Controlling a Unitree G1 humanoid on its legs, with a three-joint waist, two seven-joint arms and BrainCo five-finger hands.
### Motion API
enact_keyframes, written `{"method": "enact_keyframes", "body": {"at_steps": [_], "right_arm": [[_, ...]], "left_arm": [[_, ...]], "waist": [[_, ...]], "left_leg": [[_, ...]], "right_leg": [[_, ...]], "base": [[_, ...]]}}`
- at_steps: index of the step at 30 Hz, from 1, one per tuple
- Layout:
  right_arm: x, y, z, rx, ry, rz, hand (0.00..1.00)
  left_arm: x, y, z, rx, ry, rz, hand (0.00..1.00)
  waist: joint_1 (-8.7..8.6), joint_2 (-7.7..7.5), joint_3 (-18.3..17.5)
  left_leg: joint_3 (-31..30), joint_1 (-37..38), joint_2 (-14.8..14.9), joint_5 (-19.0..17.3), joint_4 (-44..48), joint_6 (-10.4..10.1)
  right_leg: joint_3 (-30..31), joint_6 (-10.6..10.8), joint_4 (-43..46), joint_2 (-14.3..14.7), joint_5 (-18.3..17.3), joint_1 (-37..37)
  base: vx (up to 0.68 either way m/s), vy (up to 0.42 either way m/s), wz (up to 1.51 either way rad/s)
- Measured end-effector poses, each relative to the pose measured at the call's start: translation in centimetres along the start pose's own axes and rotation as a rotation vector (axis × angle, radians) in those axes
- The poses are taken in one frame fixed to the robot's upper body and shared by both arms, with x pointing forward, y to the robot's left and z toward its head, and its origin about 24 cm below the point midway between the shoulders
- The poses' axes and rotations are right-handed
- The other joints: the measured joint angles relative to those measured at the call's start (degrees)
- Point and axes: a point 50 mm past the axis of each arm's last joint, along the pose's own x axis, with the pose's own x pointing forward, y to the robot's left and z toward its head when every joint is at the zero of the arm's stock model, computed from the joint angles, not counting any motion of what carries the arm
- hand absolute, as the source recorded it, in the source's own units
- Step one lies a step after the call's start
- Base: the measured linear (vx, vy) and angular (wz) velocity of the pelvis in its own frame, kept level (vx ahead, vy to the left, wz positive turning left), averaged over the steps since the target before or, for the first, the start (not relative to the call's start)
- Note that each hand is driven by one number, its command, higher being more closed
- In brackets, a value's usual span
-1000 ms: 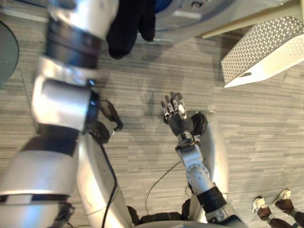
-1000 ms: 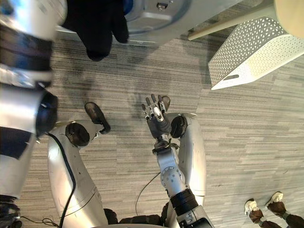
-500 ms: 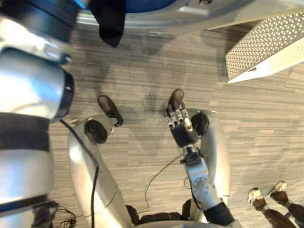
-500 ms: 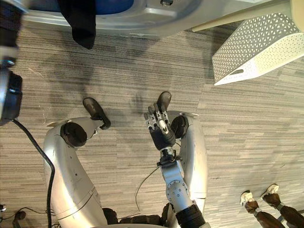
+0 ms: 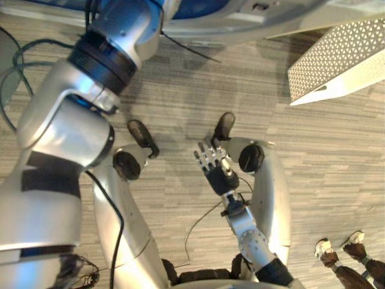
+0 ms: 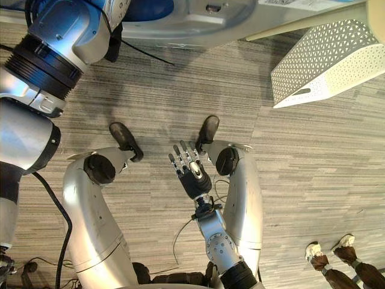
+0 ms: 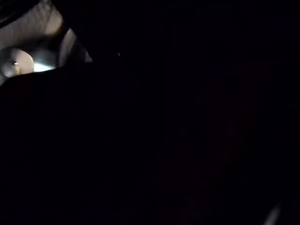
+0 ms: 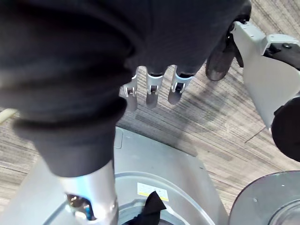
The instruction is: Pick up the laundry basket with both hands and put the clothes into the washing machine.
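Observation:
The washing machine (image 5: 240, 18) runs along the top of the eye views, its blue drum opening at the upper left. My left arm (image 5: 114, 48) reaches up into that opening, and the hand is hidden inside. A black garment (image 8: 151, 208) hangs at the mouth of the drum beside that arm. My right hand (image 6: 189, 168) is held low in the middle over the floor, open and empty, its fingers (image 8: 151, 86) straight. The white perforated laundry basket (image 5: 337, 60) lies tipped on the floor at the upper right, apart from both hands.
Grey striped carpet lies between the machine and the basket. A pale slanted bar (image 6: 301, 21) crosses above the basket. A person's shoes (image 5: 337, 253) show at the lower right. A grey round panel (image 8: 267, 201) sits beside the machine.
The black garment hung from my left hand in front of the machine; now the arm has gone into the drum with it. My right hand has moved a little.

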Motion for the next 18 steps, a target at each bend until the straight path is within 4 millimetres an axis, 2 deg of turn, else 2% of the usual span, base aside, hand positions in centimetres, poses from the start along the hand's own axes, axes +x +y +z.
{"method": "enact_keyframes", "body": {"at_steps": [3,7,11,13,15,18], "right_arm": [[-0.2,-0.7,-0.2,-0.005,0.015,-0.03,0.0],[-0.1,-1.3,-0.2,-0.026,0.019,-0.053,0.0],[-0.1,-1.8,0.8,-0.035,-0.032,-0.091,0.0],[-0.1,-2.3,1.3,-0.06,-0.046,-0.125,0.0],[-0.2,-2.9,1.4,-0.08,-0.041,-0.147,0.0],[0.0,-3.6,1.7,-0.11,-0.03,-0.173,0.0]], "left_arm": [[-1.1,-1.4,-0.2,-0.052,0.049,-0.018,0.0],[-1.9,-2.2,-1.0,-0.142,0.155,-0.026,0.0],[-2.9,-2.9,-2.3,-0.408,0.318,-0.041,0.0],[-5.1,-3.8,-2.7,-0.577,0.372,-0.051,0.0],[-7.1,-4.9,-1.6,-0.639,0.362,-0.079,0.0],[-10.7,-7.3,0.0,-0.599,0.376,-0.123,0.0]], "waist": [[0.43,0.07,0.0],[0.75,0.13,0.0],[0.79,0.13,0.0],[1.06,0.14,0.0],[1.81,0.14,0.0],[2.54,0.14,0.0]], "left_leg": [[0.7,2.2,-0.4,1.2,-2.8,-0.2],[1.0,4.4,-0.5,2.0,-5.1,-0.2],[1.6,6.6,-1.3,3.6,-8.5,-0.3],[1.7,8.5,-1.7,4.8,-11.0,-0.8],[1.8,10.2,-2.2,5.8,-12.9,-1.3],[1.7,12.7,-2.9,7.5,-16.4,-1.7]], "right_leg": [[-0.5,-0.1,-2.6,0.2,1.0,2.1],[-1.0,0.2,-5.3,0.8,1.9,4.5],[-1.6,0.0,-8.3,1.0,3.0,6.7],[-2.2,-0.2,-10.0,1.0,3.3,8.4],[-2.6,-0.4,-11.2,1.1,3.4,9.9],[-3.9,-0.8,-13.5,1.1,3.9,12.7]], "base": [[-0.01,-0.007,0.05],[-0.03,0.005,-0.01],[-0.03,0.007,0.07],[-0.04,-0.009,0.16],[-0.05,-0.021,0.18],[-0.04,-0.016,0.2]]}}
